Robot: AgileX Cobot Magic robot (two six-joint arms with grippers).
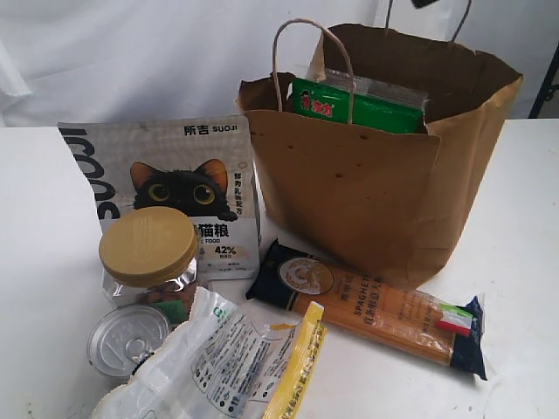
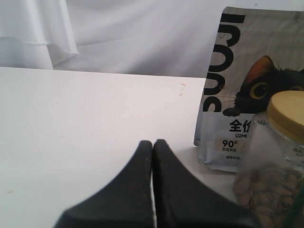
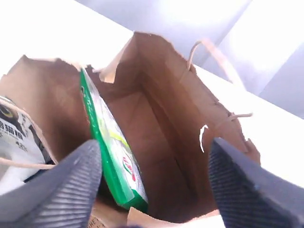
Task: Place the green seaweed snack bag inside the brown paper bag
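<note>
Bench (image 1: 524, 262) white, carries everything. Brown paper bag (image 1: 367, 192) upright at back right, mouth open. Grey cat-food bag (image 1: 175, 175) stands just beside it on the left. Green seaweed snack bag (image 1: 367, 109) sits inside the paper bag, on edge against the wall nearest the cat-food bag. Spaghetti packet (image 1: 384, 314) flat in front. White-and-yellow pouch (image 1: 227, 358), tan-lidded jar (image 1: 148, 249), tin can (image 1: 127, 336) front left. Right pincer (image 3: 154, 145) wide, empty, over the bag mouth. Left pincer (image 2: 153, 145) closed on nothing, over bare bench.
</note>
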